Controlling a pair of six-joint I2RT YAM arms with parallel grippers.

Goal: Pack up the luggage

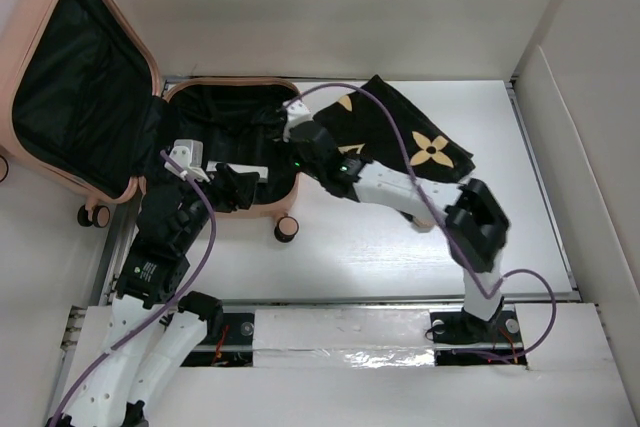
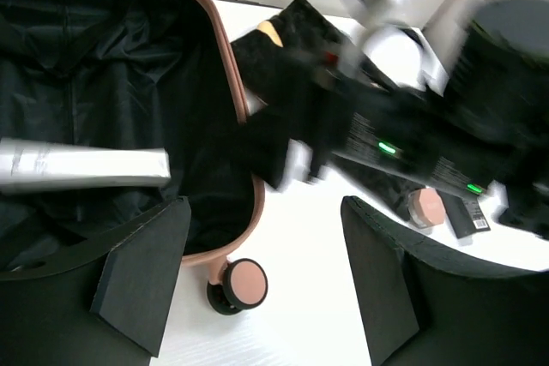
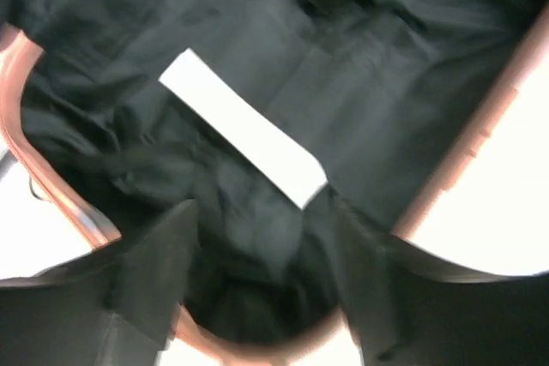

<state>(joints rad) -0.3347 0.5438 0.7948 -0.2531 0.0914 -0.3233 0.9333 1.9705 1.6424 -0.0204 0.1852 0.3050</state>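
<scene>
The pink luggage (image 1: 70,87) lies open at the far left of the counter (image 1: 380,247), lid tipped back, with a white tube (image 3: 244,130) resting on its black lining. The left claw (image 2: 262,272) and right claw (image 3: 262,272) hover at it, fingers apart, gripping nothing.

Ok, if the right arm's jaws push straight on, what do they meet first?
Probably the flat white rectangular piece lying on the black fabric lining of the salmon-pink hard-shell suitcase; depth is unclear, so possibly the lining beside it.

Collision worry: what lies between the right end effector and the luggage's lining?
A white oblong pack, flat on the luggage lining ahead of the right end effector; right wrist view.
</scene>
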